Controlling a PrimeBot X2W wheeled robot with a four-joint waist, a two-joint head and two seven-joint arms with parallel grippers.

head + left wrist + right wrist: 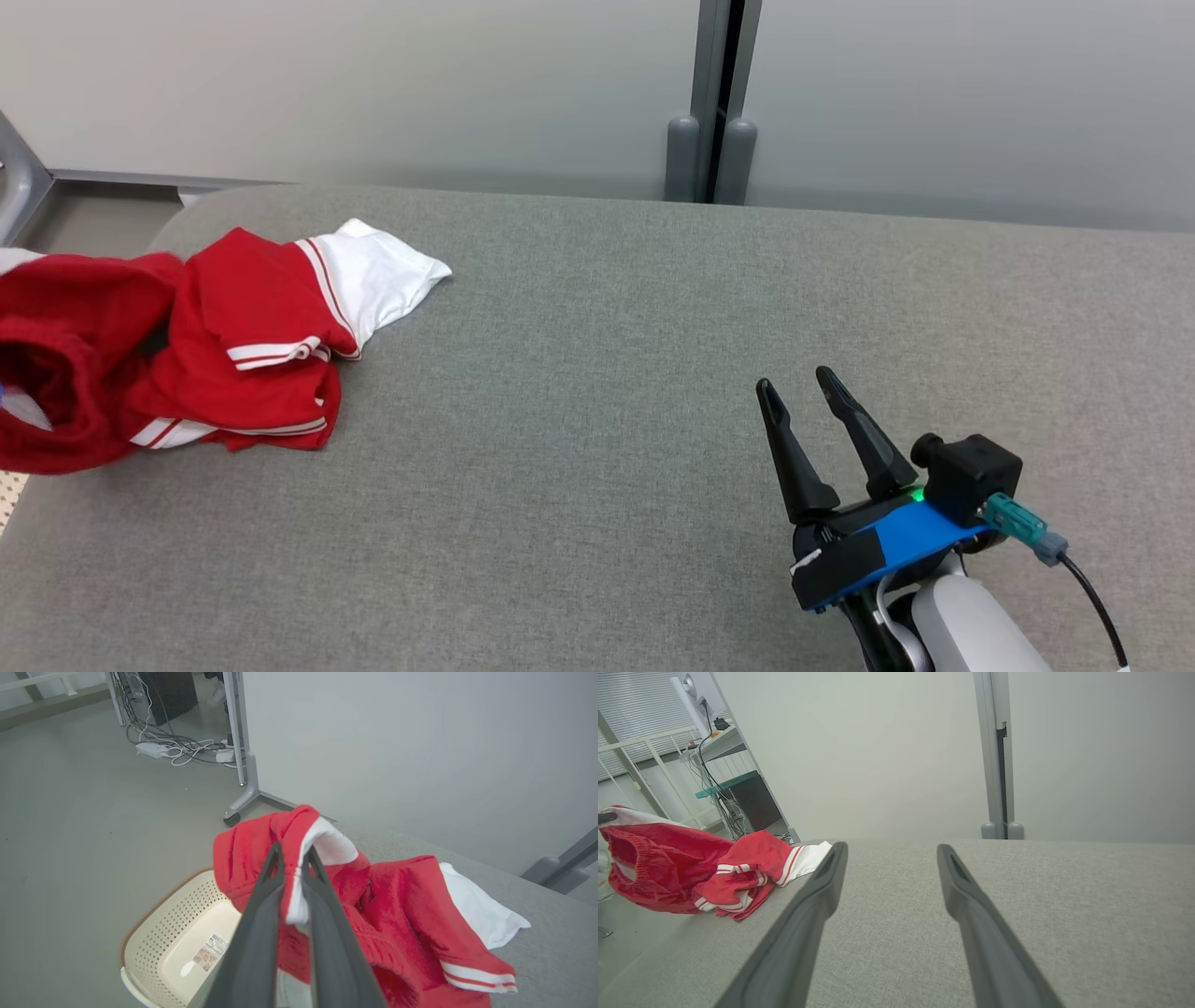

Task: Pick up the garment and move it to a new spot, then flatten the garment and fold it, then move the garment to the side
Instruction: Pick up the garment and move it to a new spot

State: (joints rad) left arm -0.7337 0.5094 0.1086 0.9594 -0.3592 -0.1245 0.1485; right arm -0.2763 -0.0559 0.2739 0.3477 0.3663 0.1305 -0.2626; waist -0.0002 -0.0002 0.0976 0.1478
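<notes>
One red-and-white garment (252, 345) at nine o'clock on grey table (607, 373), left gripper (294, 851) clamped on its edge, right gripper (795, 378) spread apart at four o'clock

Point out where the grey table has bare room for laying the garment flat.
Free: the middle of the grey fabric-covered table, between the crumpled red-and-white garment and the open right end effector, and the far-right stretch. Crowded: the left end, under the garment.
</notes>
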